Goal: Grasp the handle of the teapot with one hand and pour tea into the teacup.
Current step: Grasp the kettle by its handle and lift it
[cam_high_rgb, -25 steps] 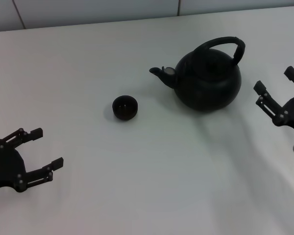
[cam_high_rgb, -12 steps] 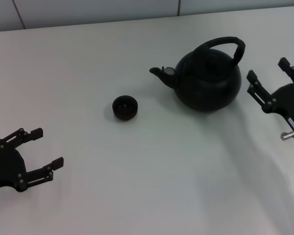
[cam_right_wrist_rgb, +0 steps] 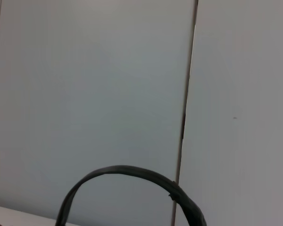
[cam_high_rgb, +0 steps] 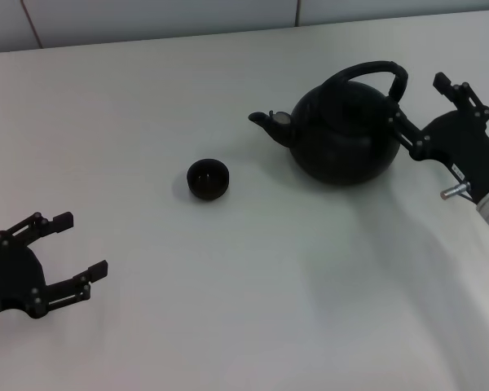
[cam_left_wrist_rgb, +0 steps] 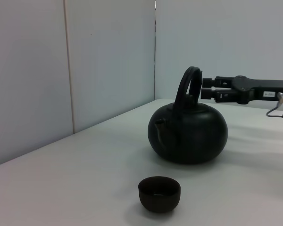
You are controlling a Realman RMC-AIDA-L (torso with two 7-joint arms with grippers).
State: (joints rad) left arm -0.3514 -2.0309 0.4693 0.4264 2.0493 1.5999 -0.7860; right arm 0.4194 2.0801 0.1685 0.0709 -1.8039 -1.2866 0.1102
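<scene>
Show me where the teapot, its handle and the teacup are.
teapot (cam_high_rgb: 342,142), head view, round body.
handle (cam_left_wrist_rgb: 187,80), left wrist view, top of the arch.
teacup (cam_high_rgb: 208,179), head view, inside of the bowl.

Head view looked down over the table (cam_high_rgb: 228,326), left wrist view sat low, side-on, right wrist view close to the handle (cam_right_wrist_rgb: 132,175), all sharing the teapot (cam_high_rgb: 342,134).

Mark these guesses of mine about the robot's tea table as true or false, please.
1. The teapot stands upright on the table. True.
2. The teacup sits on the spout side of the teapot. True.
3. The right pincer is clamped on the handle. False: it is open beside the handle.
4. The left pincer holds the teacup. False: it is open, empty and apart from the cup.
</scene>
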